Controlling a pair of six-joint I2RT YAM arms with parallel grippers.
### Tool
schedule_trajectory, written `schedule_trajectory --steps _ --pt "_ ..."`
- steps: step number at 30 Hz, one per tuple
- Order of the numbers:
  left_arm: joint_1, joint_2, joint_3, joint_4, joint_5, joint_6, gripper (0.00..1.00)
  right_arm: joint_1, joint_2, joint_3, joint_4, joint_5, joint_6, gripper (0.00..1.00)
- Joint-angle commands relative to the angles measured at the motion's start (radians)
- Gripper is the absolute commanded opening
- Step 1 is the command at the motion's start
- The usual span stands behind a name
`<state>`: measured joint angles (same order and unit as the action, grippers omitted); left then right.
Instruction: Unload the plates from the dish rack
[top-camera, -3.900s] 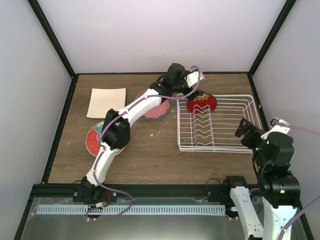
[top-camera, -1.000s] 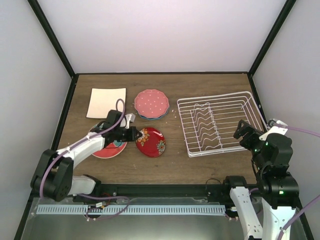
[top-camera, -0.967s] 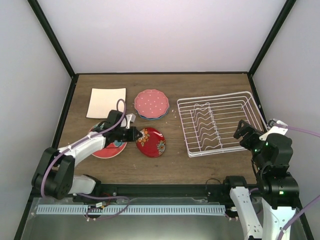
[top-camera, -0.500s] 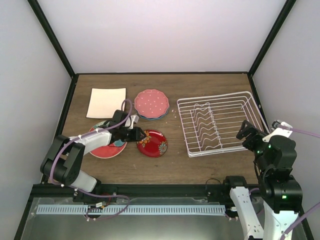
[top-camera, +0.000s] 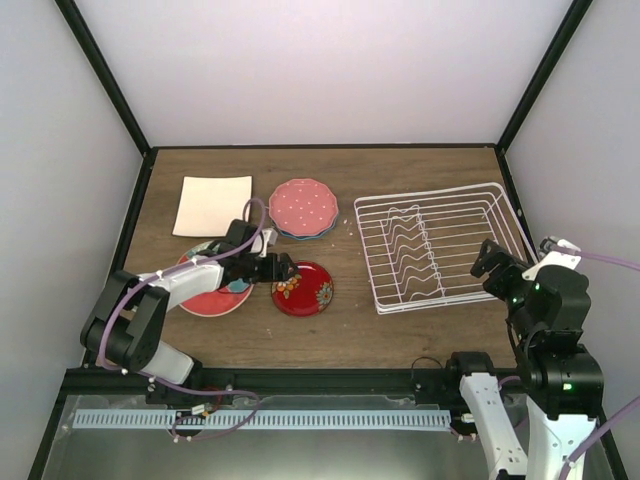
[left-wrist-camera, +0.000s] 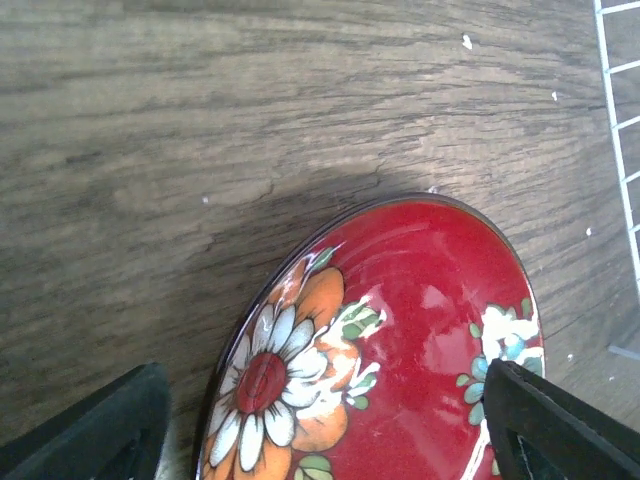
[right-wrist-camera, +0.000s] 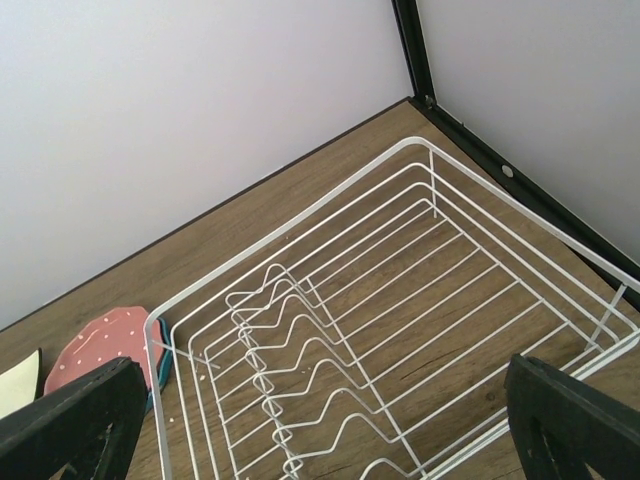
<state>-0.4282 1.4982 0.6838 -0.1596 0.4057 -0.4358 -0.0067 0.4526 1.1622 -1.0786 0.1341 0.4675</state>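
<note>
The small dark red floral plate lies on the table left of the dish rack. In the left wrist view the plate sits between the spread fingers. My left gripper is open at its left edge. The rack is empty and also shows in the right wrist view. My right gripper is open, above the rack's near right corner. The pink polka-dot plate tops a stack with a blue rim. The beige square plate lies far left. The large red-and-teal plate lies under my left arm.
Grey walls with black frame posts enclose the table on three sides. White crumbs lie on the wood near the rack's left side. The rack sits close to the right wall.
The floral plate went from the rack's back left corner down to the table, let go. My left gripper has moved left and down with it and the arm has folded back. The right arm stayed.
</note>
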Motion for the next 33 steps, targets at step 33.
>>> schedule_trajectory --steps 33 --pt "0.065 -0.490 0.183 -0.383 -0.268 0.282 0.98 0.011 0.081 -0.242 0.131 -0.208 -0.067 1.00"
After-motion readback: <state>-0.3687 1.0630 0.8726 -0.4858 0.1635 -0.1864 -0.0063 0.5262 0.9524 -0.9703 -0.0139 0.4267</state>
